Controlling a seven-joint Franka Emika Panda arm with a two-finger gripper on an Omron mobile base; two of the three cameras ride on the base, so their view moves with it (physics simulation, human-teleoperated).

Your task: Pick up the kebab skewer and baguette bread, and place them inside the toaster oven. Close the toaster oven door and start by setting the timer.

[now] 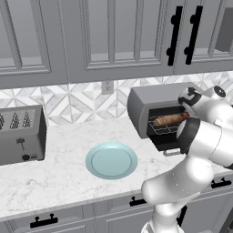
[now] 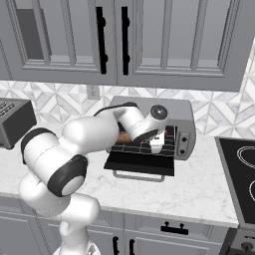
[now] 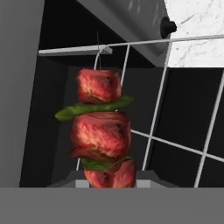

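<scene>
The gripper (image 2: 156, 148) is nearly closed, clamped on the lower end of the kebab skewer (image 3: 100, 131), which stands up from the jaws toward 12 o'clock in the hand view: red meat chunks with green slices between. From the right base view the hand hangs over the wire rack (image 2: 142, 145) at the mouth of the toaster oven (image 2: 149, 130), whose door (image 2: 140, 164) lies folded down at 6 o'clock. The baguette bread (image 1: 170, 119) already lies on the rack in the left base view. Risks, as I judge them: the skewer tip could catch a rack wire or the opening's upper edge; released here it may slip between the wires or roll onto the door; the wrist might nudge the bread; the plate (image 1: 111, 160) sits well apart at 9 o'clock
</scene>
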